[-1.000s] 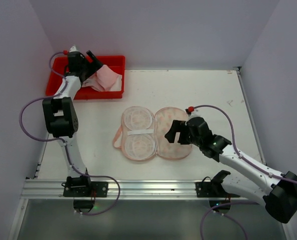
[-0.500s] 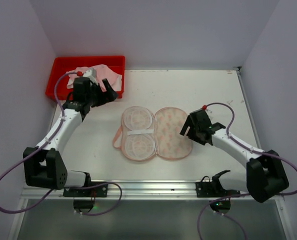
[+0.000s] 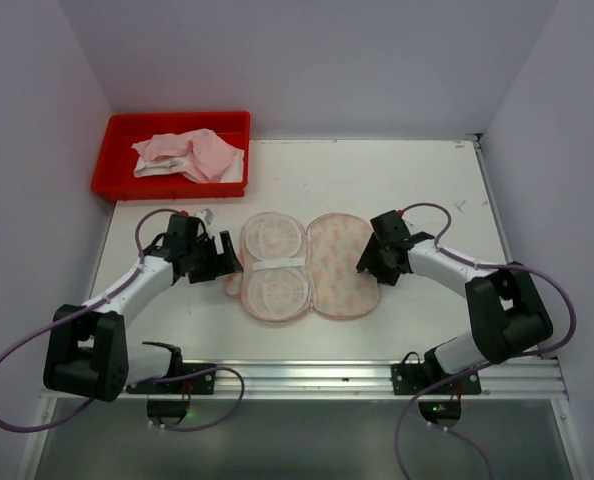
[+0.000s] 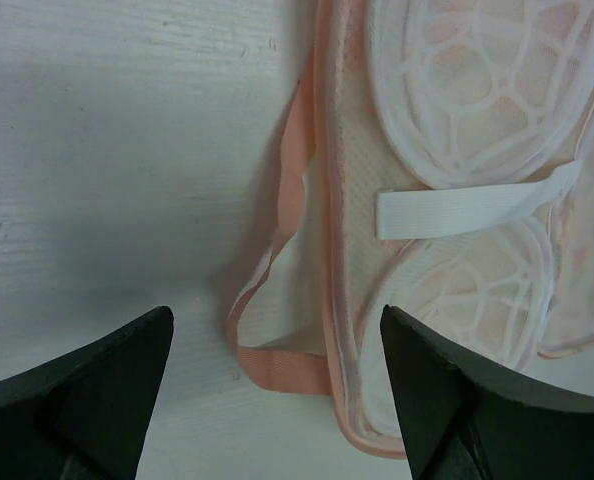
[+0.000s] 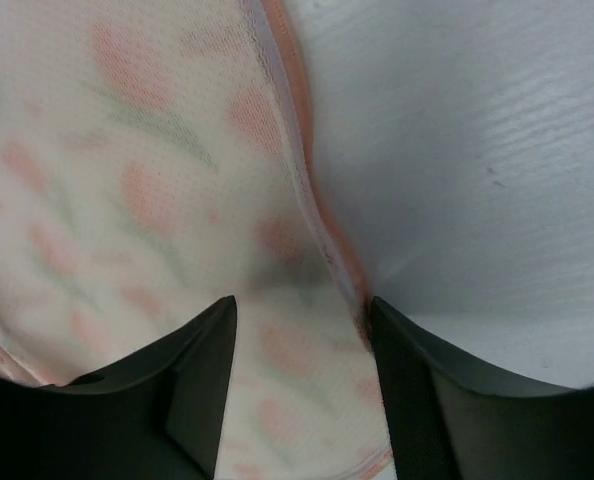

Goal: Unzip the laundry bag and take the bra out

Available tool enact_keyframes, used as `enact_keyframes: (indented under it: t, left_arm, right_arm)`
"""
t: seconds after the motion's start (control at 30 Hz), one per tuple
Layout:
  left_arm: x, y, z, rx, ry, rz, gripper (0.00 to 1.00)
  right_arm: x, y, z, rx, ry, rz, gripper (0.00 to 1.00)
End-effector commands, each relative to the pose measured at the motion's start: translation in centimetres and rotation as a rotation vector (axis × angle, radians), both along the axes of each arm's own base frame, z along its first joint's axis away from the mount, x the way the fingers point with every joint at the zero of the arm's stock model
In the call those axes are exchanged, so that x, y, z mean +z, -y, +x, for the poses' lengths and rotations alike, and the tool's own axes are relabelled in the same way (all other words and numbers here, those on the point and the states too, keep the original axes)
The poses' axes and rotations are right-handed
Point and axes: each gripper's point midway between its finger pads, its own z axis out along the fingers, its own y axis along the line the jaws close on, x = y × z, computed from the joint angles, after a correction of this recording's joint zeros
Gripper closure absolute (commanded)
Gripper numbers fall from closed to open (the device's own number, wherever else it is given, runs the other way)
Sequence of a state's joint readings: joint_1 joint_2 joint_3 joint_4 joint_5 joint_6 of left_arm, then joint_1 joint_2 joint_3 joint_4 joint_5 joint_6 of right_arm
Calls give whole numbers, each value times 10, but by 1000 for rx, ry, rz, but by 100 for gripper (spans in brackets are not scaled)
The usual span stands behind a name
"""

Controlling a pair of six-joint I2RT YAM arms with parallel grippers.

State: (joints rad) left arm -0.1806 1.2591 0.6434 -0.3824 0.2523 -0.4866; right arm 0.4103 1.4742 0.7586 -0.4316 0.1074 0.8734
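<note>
Two grippers flank the laundry bag (image 3: 335,268): left gripper (image 3: 229,260) open, right gripper (image 3: 369,262) seemingly open over its edge.

Cream laundry bag (image 3: 342,265) (pink-orange print), pale-pink bra (image 3: 192,157), red tray (image 3: 117,183)

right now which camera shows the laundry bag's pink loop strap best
Left wrist view: the loop strap lies large mid-frame beside the laundry bag. Top external shows only a thin pink sliver at the bag's left edge. Right wrist shows printed fabric and the zipper edge, no strap.
</note>
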Motion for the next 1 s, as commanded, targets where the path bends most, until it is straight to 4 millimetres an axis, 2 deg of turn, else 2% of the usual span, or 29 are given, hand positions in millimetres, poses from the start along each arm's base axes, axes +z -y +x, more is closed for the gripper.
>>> enact_keyframes:
  t: [0.0,0.03,0.13,0.17,0.23,0.27,0.33,0.43,0.47,0.63,0.7,0.73,0.8,0.87,0.9,0.93,0.97]
  left_arm:
    - [10,11,6,-30,53,-43,13]
    - [11,11,6,-29,55,-44,13]
    - [10,11,8,-23,56,-41,13]
    - [9,12,8,-26,53,-46,14]
    - [5,14,7,-27,40,-54,14]
    - [3,16,8,-31,41,-59,14]
    - [-4,21,5,-37,19,-63,16]
    - [-9,34,2,-57,0,-78,17]
    - [-7,44,1,-82,9,-90,17]
    - [7,73,2,-105,32,-147,17]
    - [14,88,2,-127,50,-175,17]
    - [17,94,1,-139,54,-185,17]
    - [24,112,-3,-177,64,-217,17]
    - [28,124,-7,-190,70,-260,17]
    - [29,126,-8,-189,71,-271,17]
    - [27,125,-8,-179,71,-271,17]
    - [26,124,-8,-168,72,-268,17]
  right_arm:
    - [-7,-17,-2,41,-46,63,43]
    - [-11,-18,-6,47,-62,73,54]
    - [-16,-19,-7,48,-55,78,69]
    - [-14,-19,-8,50,-52,79,80]
    - [-8,-20,-8,63,-38,80,91]
    - [1,-16,-6,59,-10,67,100]
    - [16,-10,-1,62,37,39,100]
    - [48,5,4,64,115,-29,100]
    - [54,13,0,62,112,-62,100]
    - [114,43,4,42,279,-175,100]
    - [128,52,0,43,293,-209,100]
    - [146,54,2,56,332,-219,100]
    - [162,51,3,96,370,-212,100]
    - [185,30,7,202,449,-124,100]
    - [190,21,7,233,470,-85,100]
    - [199,1,6,311,496,6,100]
    - [202,-9,5,350,503,47,100]
